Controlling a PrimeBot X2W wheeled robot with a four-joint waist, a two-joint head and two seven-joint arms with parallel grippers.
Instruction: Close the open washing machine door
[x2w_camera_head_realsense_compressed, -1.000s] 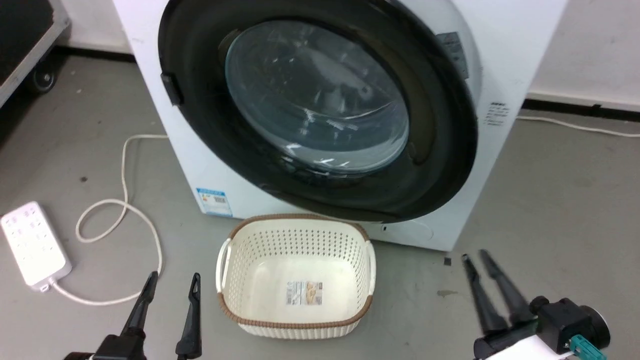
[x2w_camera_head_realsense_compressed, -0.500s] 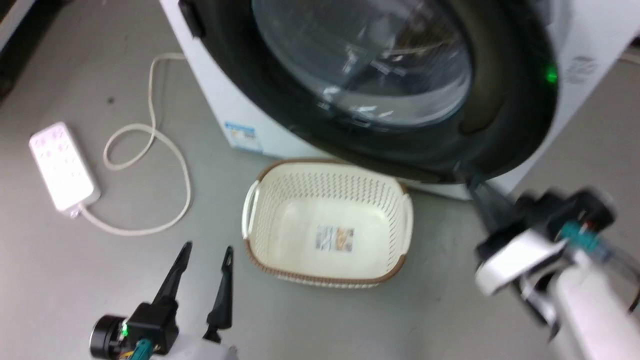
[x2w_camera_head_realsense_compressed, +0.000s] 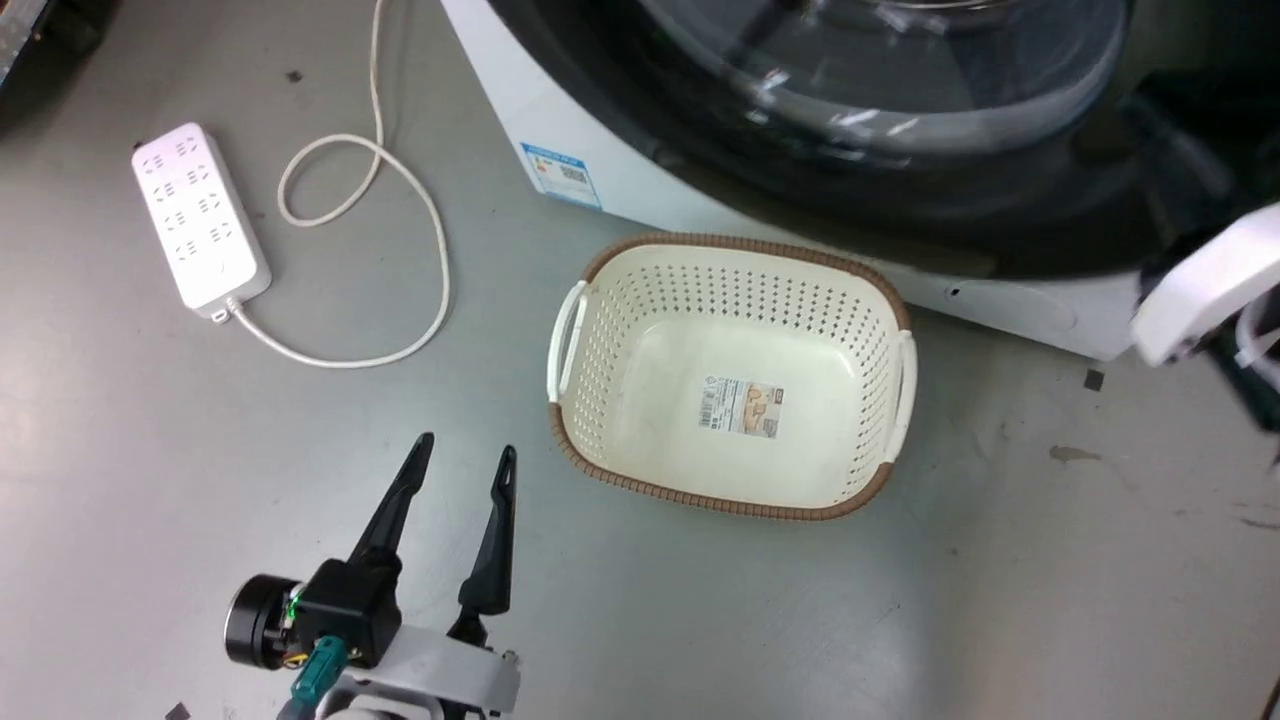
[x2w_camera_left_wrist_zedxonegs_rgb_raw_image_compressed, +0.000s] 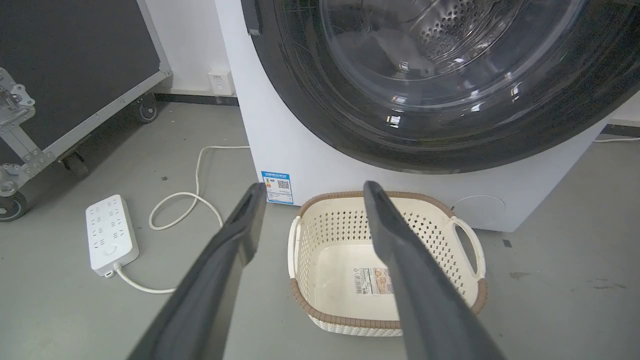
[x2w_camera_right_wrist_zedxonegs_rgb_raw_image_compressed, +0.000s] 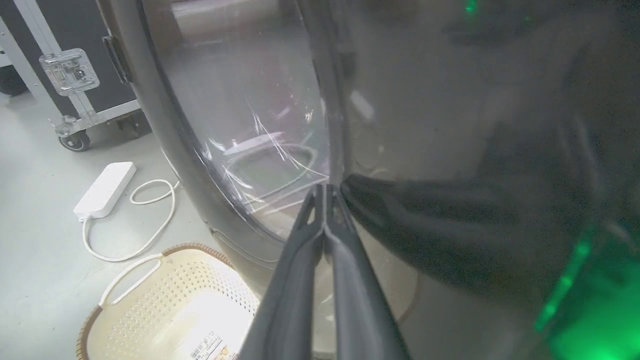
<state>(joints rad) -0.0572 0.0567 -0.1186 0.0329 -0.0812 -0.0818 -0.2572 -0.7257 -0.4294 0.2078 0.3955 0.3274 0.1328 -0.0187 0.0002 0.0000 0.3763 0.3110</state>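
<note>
The washing machine door (x2w_camera_left_wrist_zedxonegs_rgb_raw_image_compressed: 425, 115) is a big glossy black ring around a bulging clear glass bowl, lying close over the white machine's front; whether it is latched I cannot tell. Its lower rim (x2w_camera_head_realsense_compressed: 900, 200) crosses the top of the head view. My right gripper (x2w_camera_right_wrist_zedxonegs_rgb_raw_image_compressed: 325, 189) is shut with nothing between its fingers, tips at the door where the glass (x2w_camera_right_wrist_zedxonegs_rgb_raw_image_compressed: 240, 125) meets the black rim. Its pale wrist housing (x2w_camera_head_realsense_compressed: 1200, 285) shows at the right edge of the head view. My left gripper (x2w_camera_head_realsense_compressed: 466, 448) hangs open and empty over the floor, well short of the machine.
A cream perforated basket (x2w_camera_head_realsense_compressed: 610, 300) with a brown rim stands on the grey floor just before the machine. A white power strip (x2w_camera_head_realsense_compressed: 200, 215) and its looped cable (x2w_camera_head_realsense_compressed: 420, 220) lie to the left. A black wheeled flight case (x2w_camera_left_wrist_zedxonegs_rgb_raw_image_compressed: 75, 75) stands at the far left.
My right arm has moved across to the door's lower right rim. The head camera has tipped down and closer, shifting the whole picture. The left gripper stays open.
</note>
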